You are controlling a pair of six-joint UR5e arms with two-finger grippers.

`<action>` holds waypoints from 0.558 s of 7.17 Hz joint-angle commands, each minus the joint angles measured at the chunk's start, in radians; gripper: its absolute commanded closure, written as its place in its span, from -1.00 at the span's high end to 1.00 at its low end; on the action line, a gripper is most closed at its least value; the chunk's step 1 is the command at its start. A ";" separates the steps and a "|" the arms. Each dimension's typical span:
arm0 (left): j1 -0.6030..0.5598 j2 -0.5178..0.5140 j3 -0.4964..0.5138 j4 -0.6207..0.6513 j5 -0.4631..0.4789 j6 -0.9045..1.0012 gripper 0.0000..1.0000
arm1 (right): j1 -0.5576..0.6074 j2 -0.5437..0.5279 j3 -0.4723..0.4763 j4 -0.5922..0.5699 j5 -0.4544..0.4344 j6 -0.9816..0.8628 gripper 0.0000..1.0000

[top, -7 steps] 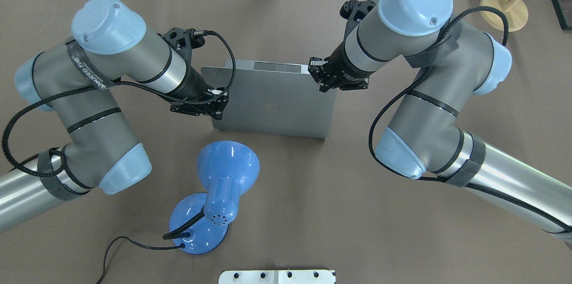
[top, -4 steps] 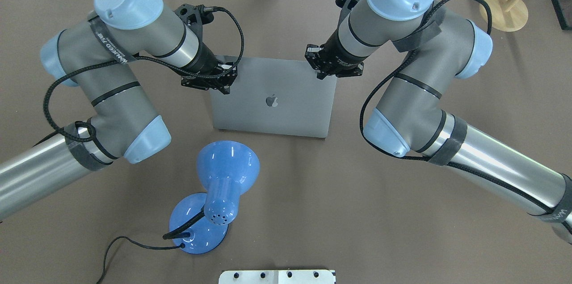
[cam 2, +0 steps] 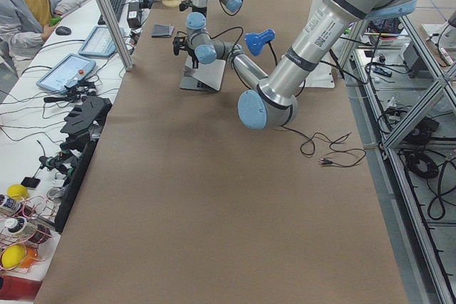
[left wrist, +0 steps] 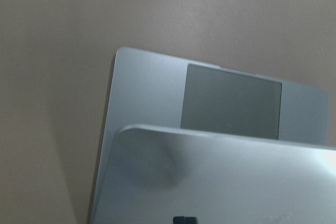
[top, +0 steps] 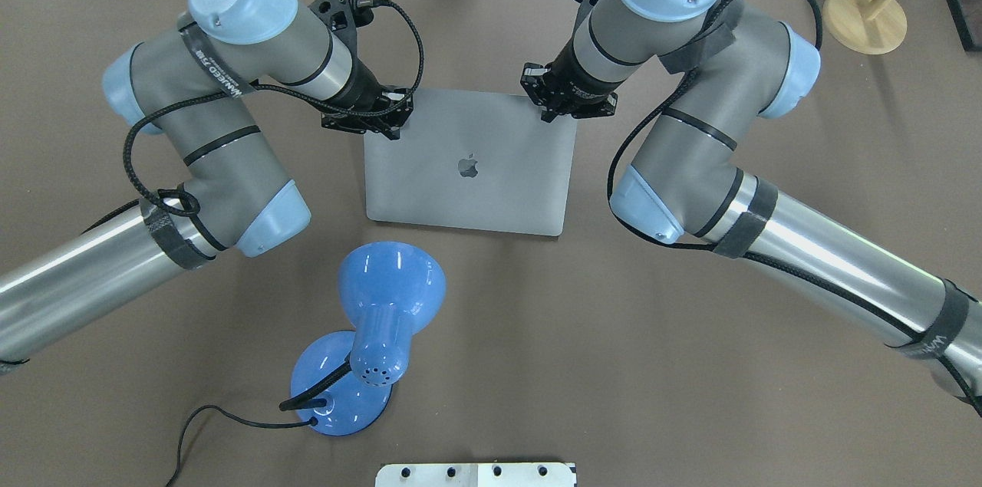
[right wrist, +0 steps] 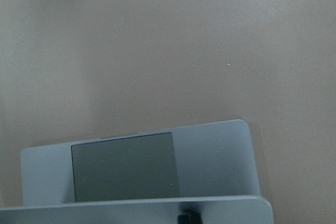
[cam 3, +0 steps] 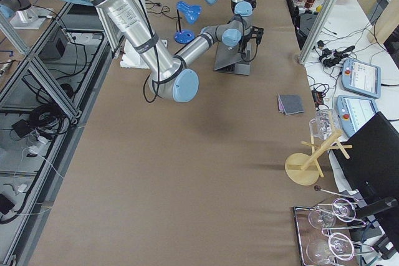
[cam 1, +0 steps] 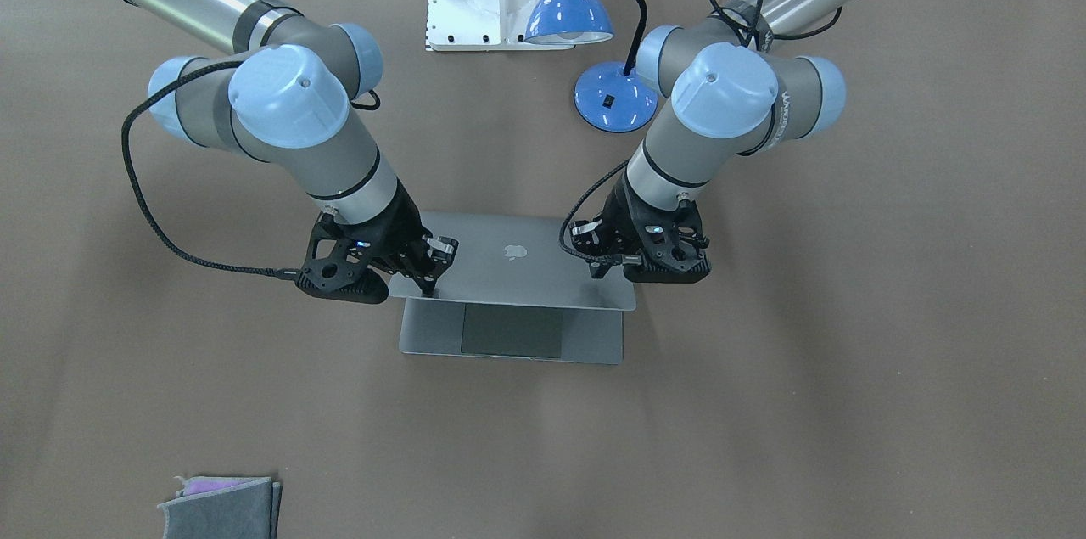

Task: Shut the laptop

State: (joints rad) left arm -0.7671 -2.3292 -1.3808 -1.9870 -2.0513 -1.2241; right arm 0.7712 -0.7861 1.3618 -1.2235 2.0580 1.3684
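Observation:
The silver-grey laptop (top: 468, 165) lies mid-table with its lid tilted low over the base, the apple logo facing up. In the front-facing view the lid (cam 1: 509, 267) hangs over the base, and the grey trackpad (cam 1: 511, 331) still shows in front of it. My left gripper (top: 387, 126) is shut and rests on the lid's far left corner. My right gripper (top: 546, 113) is shut and rests on the far right corner. Both wrist views show the lid edge (left wrist: 210, 182) (right wrist: 131, 211) above the trackpad.
A blue desk lamp (top: 387, 295) with a black cord stands near the robot's side of the laptop. A white base plate (top: 476, 474) is behind it. A wooden stand (top: 863, 15) is at the far right. A folded grey cloth (cam 1: 221, 505) lies at the operators' edge.
Both grippers have moved away from the robot along the lid. The lid has swung down lower over the base, and the logo still faces up.

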 commanded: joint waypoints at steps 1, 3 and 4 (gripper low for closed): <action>0.000 -0.063 0.160 -0.082 0.051 0.005 -1.00 | 0.008 0.075 -0.204 0.106 0.025 0.000 -1.00; 0.006 -0.102 0.267 -0.108 0.068 0.033 -1.00 | 0.008 0.108 -0.292 0.128 0.037 0.000 -1.00; 0.015 -0.111 0.304 -0.115 0.081 0.046 -1.00 | 0.007 0.110 -0.306 0.128 0.060 -0.002 -1.00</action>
State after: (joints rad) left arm -0.7602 -2.4230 -1.1309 -2.0923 -1.9862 -1.1963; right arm 0.7786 -0.6844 1.0868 -1.1005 2.0983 1.3680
